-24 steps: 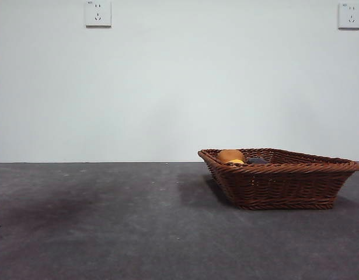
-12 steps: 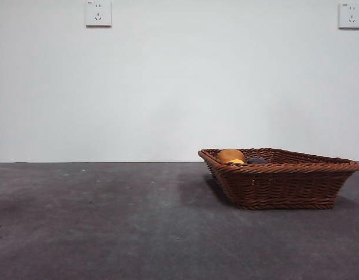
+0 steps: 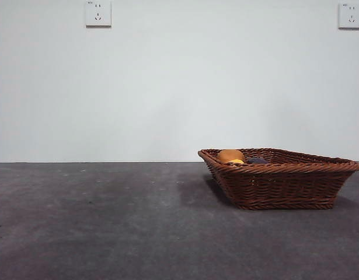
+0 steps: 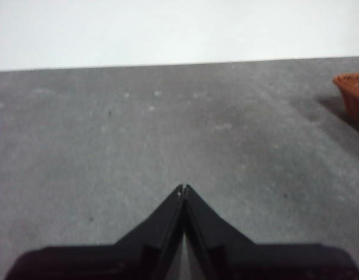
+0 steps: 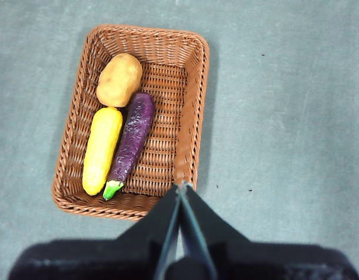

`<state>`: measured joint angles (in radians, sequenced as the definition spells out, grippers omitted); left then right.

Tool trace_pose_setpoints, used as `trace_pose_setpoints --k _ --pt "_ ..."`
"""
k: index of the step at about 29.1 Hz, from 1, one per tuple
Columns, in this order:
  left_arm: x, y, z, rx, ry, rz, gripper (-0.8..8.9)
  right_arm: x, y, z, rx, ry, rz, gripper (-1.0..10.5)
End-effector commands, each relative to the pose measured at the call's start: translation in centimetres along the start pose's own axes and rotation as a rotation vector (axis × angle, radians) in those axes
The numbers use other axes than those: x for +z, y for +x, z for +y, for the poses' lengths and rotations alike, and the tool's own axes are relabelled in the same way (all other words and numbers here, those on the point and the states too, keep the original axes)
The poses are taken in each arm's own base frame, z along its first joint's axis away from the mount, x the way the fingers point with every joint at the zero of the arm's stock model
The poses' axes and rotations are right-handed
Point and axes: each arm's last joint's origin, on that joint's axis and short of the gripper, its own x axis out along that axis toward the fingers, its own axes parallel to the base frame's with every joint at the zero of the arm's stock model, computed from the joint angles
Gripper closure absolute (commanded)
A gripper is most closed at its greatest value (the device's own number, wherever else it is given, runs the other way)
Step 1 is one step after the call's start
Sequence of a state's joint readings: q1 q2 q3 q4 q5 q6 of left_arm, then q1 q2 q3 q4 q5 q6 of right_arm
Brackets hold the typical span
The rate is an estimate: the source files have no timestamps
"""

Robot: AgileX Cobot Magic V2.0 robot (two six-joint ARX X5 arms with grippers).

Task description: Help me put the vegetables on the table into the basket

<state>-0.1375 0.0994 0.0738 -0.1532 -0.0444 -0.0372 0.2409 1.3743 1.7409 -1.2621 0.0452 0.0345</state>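
Three vegetables lie side by side inside the basket [image 5: 185, 111]: potato [image 5: 119, 79], corn cob [image 5: 102, 149], and eggplant [image 5: 132, 140]. My right gripper [image 5: 182, 186] hangs high above the basket's rim, jaws clenched on nothing. My left gripper [image 4: 183, 189], clenched and empty too, hovers over bare table [image 4: 138, 134].

The basket [image 5: 191, 111] is reddish-brown wicker, its woven strands running in fine ribs under a braided rim. In it, the potato [image 5: 119, 79] is a dull golden brown, the corn cob [image 5: 102, 150] a plain bright yellow, and the eggplant [image 5: 132, 137] a dark glossy purple with a green stem end. The bench [image 3: 109, 233] is dark matte grey with faint lighter specks and scuffs. The wall [image 3: 179, 87] is white, with two white sockets [image 3: 98, 13]. Both tools are black: the left tool [image 4: 183, 189] and the right tool [image 5: 182, 186].
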Motion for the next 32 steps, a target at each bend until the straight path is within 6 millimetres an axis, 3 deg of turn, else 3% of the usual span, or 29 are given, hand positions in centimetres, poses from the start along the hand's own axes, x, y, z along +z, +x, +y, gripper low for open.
trace_pose_setpoints --k 1,10,20,24,28,32 --pt "-1.1 0.1 0.1 0.003 -0.012 -0.002 8.14 0.0 0.2 0.0 -0.001 0.009 0.002 9.5" --pt "-1.4 0.0 0.3 0.021 -0.017 -0.041 8.14 0.1 0.2 0.0 0.0 0.009 0.001 9.5" --pt "-1.4 -0.1 1.6 0.16 -0.039 -0.045 8.14 0.1 0.3 0.0 0.001 0.009 0.001 9.5" --pt "-1.5 0.0 1.6 0.16 -0.039 -0.035 8.14 -0.3 -0.8 -0.5 -0.114 0.018 -0.048 9.5" --pt "-1.5 0.0 1.6 0.16 -0.04 -0.031 8.14 -3.4 -2.7 -0.6 -0.093 0.04 -0.276 9.5" --pt "-1.5 0.0 1.6 0.16 -0.04 -0.028 8.14 -9.8 -3.1 -1.4 -0.116 0.096 -0.635 9.5"
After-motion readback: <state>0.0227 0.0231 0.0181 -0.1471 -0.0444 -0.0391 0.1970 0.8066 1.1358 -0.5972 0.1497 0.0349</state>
